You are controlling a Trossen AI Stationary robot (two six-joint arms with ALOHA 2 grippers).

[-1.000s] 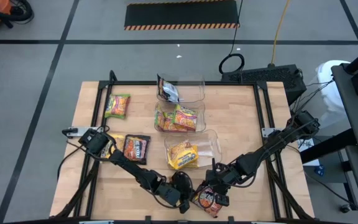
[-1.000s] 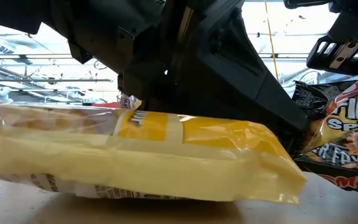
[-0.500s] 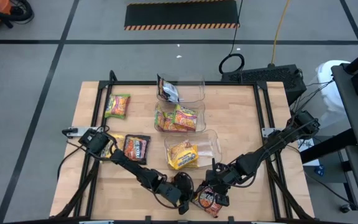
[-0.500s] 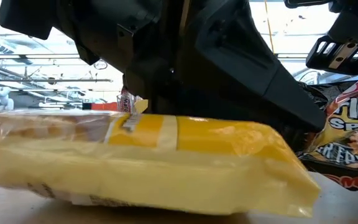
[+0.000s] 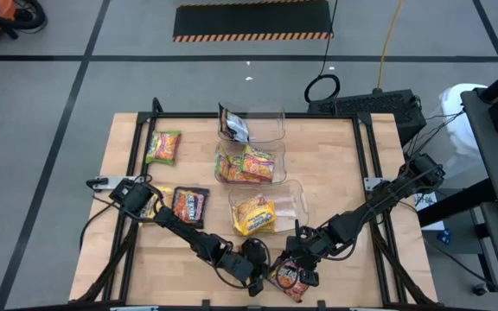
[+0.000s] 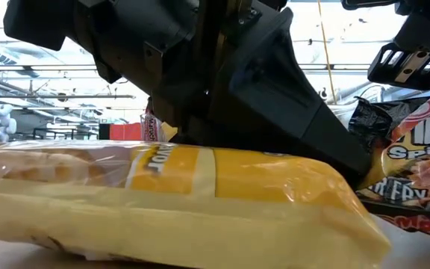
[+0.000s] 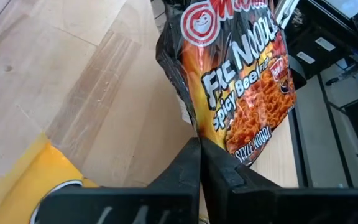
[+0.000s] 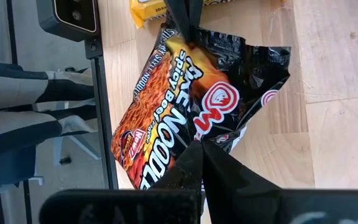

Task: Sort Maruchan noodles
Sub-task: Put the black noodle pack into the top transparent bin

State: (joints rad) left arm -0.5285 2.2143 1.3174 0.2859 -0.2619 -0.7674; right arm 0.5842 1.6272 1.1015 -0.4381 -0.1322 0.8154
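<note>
Pinching opposite edges of one dark spicy-beef packet (image 5: 290, 276) at the bench (image 5: 344, 173) front, left claw (image 7: 199, 146) and right claw (image 8: 196, 148) are both closed on it, apparently steadying it for sorting.

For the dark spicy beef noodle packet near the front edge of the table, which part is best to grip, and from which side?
Probably the crimped end seam of the dark spicy beef packet, from above: it is tilted and partly off the table, and both the left gripper and right gripper pinch its thin edges.

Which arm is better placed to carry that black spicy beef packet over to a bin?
Probably the right: its gripper is shut on the black packet. The left gripper is shut on the black packet too.
</note>
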